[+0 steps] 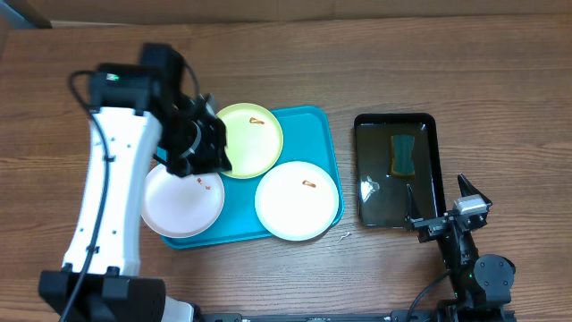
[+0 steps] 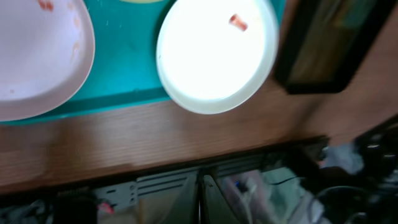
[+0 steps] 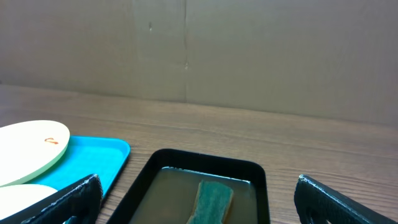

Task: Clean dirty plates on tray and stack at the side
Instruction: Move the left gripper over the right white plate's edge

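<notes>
- While red-brown smears are seen on all three round, flat plates (image 1: 298,199), nothing is judged cleaned or stacked; all lie on the smooth turquoise tray (image 1: 315,125).
- The left gripper (image 2: 200,193) is closed and empty above the tray.
- The right gripper (image 1: 444,211) is held wide apart beside the glossy black tray (image 1: 429,119), where a green sponge (image 1: 405,154) lies.

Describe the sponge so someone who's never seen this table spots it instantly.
Right of the big turquoise tray lies a smaller glossy black tray. In its far half, seen from the robot, lies the sponge: a small green rectangular block, unlike the round, pale plates on the turquoise tray.
</notes>
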Robot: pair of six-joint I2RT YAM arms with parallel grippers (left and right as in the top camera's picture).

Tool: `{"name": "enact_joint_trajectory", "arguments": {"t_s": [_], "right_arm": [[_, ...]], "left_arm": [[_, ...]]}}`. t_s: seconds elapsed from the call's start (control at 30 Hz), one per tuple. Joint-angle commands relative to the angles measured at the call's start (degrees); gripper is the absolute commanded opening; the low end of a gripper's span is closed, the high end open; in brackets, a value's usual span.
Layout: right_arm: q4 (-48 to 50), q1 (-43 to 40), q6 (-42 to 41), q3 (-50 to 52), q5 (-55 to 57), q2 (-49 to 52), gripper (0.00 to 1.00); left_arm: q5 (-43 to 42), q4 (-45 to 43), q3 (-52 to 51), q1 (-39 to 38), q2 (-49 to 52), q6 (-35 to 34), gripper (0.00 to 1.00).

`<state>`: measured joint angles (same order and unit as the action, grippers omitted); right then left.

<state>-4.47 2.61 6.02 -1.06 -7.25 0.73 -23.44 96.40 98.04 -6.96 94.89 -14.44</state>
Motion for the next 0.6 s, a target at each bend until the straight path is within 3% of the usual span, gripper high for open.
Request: {"name": "enact_joint_trajectory", "arguments": {"t_s": [0.0,0.1,0.13,0.2,0.23,0.37,0.57], "right_arm": [[0.26,-0.22,0.24,0.59,0.07,-0.57,1.0],[0.26,-0.22,0.24,0.59,0.07,-0.57,1.0],[0.26,-0.22,0.24,0.59,0.07,-0.57,1.0],[0.26,-0.22,0.24,0.59,0.07,-0.57,1.0],[0.26,-0.22,0.24,0.59,0.07,-0.57,1.0],[0.26,-0.22,0.24,0.59,0.07,-0.57,1.0],[0.26,-0.22,0.24,0.59,0.07,-0.57,1.0]], "left_arm": [[5.01,-0.63,-7.32,-4.52,0.04,-0.57,0.08],[5.03,-3.26,-13.16,-7.48,0.04,-1.97,0.12],[5.03,-5.01,-15.32,-8.55,0.04,-2.4,0.2],[5.01,-8.57,-18.56,-9.94,0.07,-3.32,0.47],[4.98,-10.36,-20.31,-10.47,0.09,-4.66,0.55],[4.35,-16.98,-26.62,-12.44,0.26,-13.14,0.45],[4.48,-25.73,-33.46,-17.07,0.26,-19.58,0.45]]}}
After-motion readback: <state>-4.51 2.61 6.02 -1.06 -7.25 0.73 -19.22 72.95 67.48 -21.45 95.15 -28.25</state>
